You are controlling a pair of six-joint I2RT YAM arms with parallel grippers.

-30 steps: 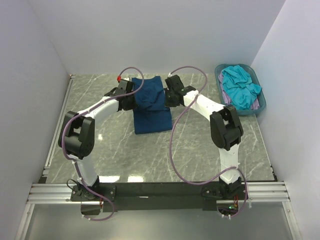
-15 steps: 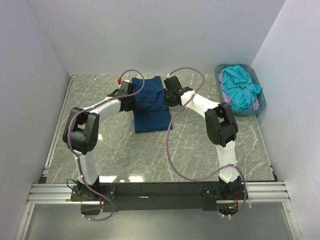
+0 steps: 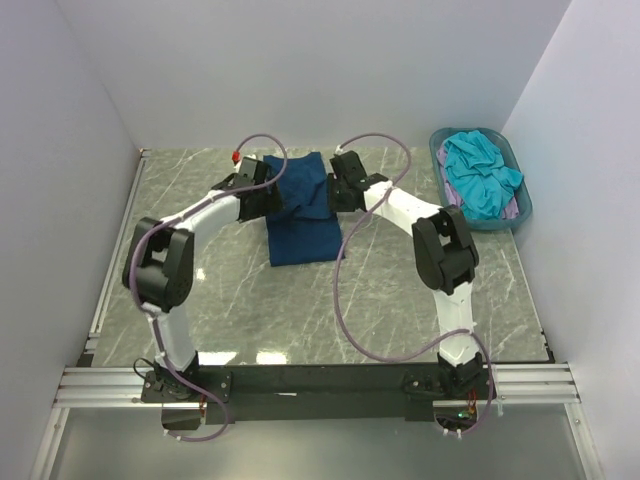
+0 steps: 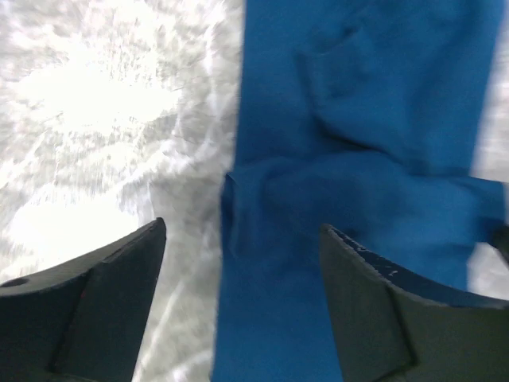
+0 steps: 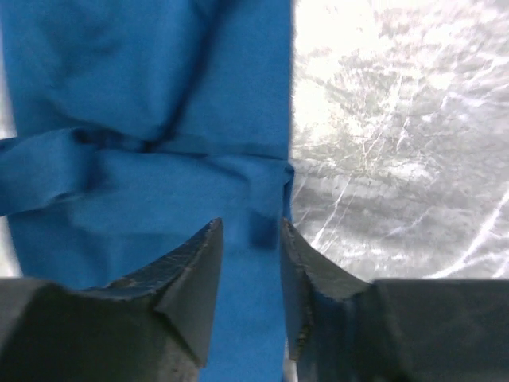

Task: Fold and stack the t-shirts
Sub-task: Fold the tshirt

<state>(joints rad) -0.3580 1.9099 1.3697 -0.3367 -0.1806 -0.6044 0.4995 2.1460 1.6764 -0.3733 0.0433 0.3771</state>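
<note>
A dark navy t-shirt lies folded into a narrow strip on the marble table, its near part doubled up toward the far end. My left gripper hangs over the shirt's left edge with its jaws wide open and nothing between them. In the left wrist view this gripper straddles the cloth edge. My right gripper is at the shirt's right edge. In the right wrist view its jaws stand a little apart above the cloth. A turquoise t-shirt and a pale lilac one lie in the basket.
A teal plastic basket stands at the table's far right corner against the right wall. White walls close in the left, back and right sides. Purple cables loop from both arms over the table.
Both grippers have opened and let go of the navy shirt's folded edges, the left one much wider. The doubled-over cloth now rests on the lower layer. The arms have hardly moved.
</note>
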